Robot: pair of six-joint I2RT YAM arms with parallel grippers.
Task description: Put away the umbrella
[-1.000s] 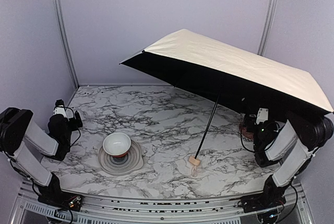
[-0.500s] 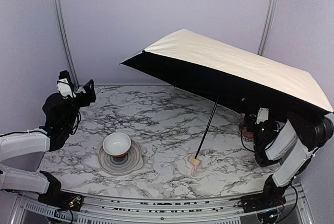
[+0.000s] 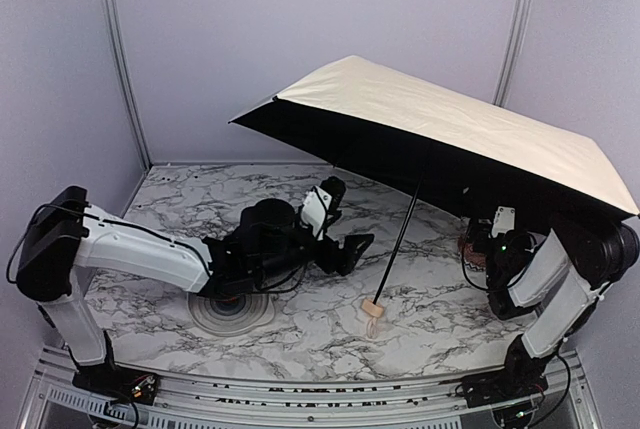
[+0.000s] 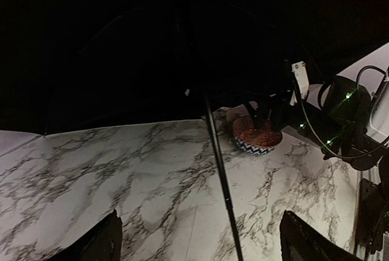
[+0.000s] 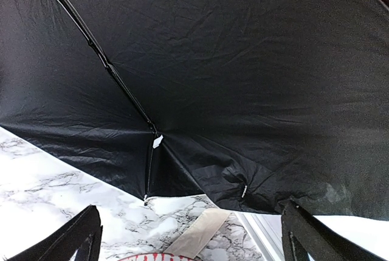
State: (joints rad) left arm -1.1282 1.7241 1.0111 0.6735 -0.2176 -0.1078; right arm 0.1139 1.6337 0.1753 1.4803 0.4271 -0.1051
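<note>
Marble table (image 3: 300, 344) under open umbrella (image 3: 440, 119)

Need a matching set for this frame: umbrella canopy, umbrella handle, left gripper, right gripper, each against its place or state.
1 umbrella canopy
2 umbrella handle
3 left gripper
4 right gripper

A resting on the marble table
B open, mid-table beside the shaft
C spread open overhead
D open, at the table's right side

Pairs: 1-C, 2-A, 3-B, 4-D
</note>
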